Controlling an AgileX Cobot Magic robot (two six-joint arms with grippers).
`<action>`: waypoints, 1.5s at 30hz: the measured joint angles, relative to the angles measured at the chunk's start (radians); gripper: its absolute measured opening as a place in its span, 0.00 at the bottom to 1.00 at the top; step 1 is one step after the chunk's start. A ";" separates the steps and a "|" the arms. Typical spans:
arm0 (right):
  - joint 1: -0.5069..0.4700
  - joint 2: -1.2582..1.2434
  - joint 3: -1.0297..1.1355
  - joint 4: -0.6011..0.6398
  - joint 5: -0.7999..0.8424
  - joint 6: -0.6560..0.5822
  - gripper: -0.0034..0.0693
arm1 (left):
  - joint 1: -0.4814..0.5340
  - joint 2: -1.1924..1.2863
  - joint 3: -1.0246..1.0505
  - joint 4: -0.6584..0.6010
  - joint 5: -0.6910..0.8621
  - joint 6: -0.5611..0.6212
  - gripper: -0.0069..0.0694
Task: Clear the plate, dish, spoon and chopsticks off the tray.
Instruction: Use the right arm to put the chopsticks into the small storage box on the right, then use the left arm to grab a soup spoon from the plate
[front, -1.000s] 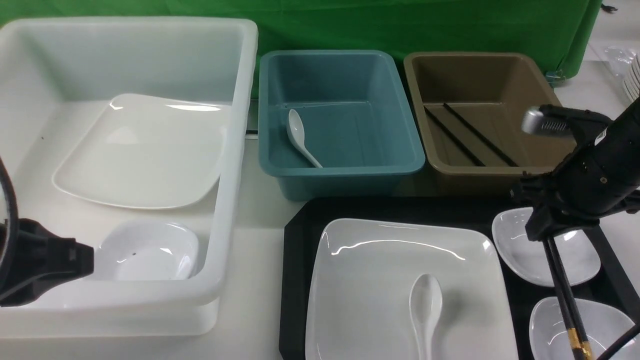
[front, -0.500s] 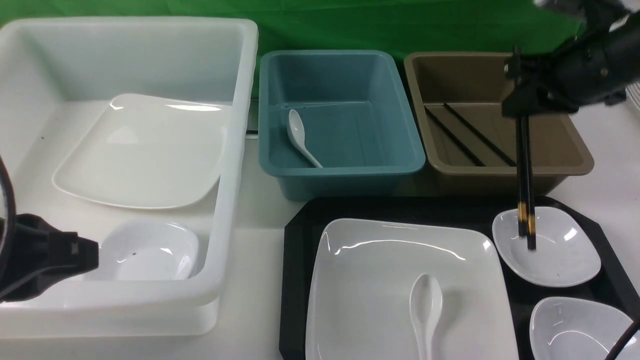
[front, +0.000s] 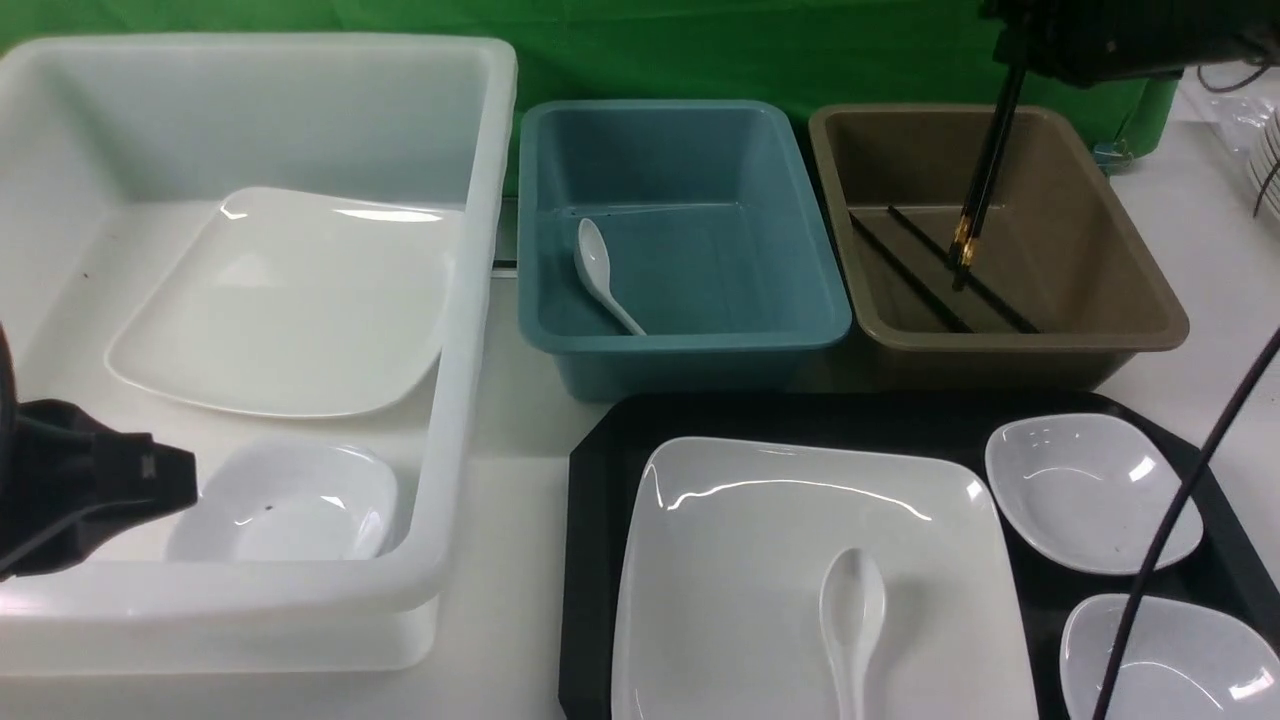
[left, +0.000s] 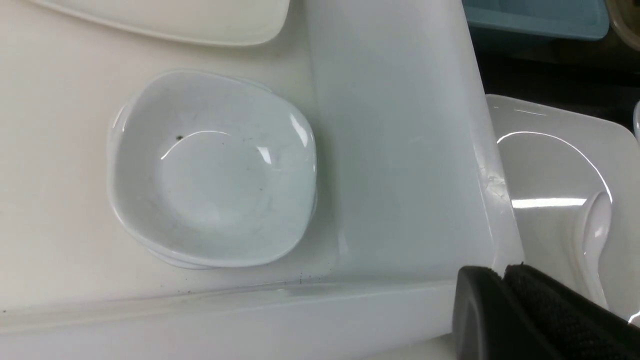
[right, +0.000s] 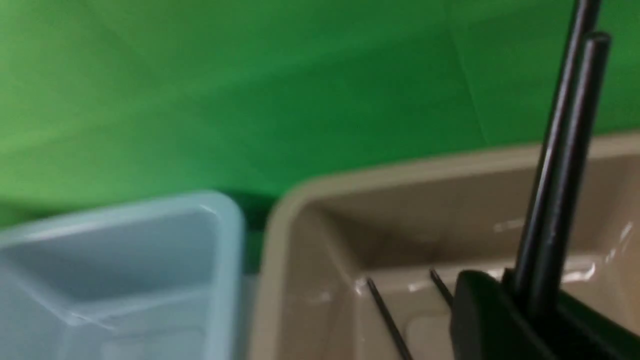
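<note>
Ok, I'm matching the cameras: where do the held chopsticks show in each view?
Front view: chopsticks hang from the right gripper, over the brown tub.
Left wrist view: not in it.
Right wrist view: close up, clamped in the right gripper, against the green backdrop.
Shared landmark: the blue tub, in all three views.

Matte black left gripper, finely textured black pads, thin black cable beside black right arm

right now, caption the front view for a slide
Right tool holds chopsticks over the brown tub; plate with spoon sits on the tray.
</note>
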 joint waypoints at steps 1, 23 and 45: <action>0.000 0.010 0.000 0.000 0.007 0.000 0.15 | 0.000 0.000 0.000 0.000 0.002 0.000 0.13; -0.001 -0.253 -0.005 -0.209 0.704 -0.007 0.10 | -0.076 0.012 -0.148 -0.062 0.071 0.073 0.09; 0.191 -1.009 0.780 -0.299 0.697 0.026 0.34 | -0.838 0.566 -0.284 0.317 -0.026 -0.351 0.09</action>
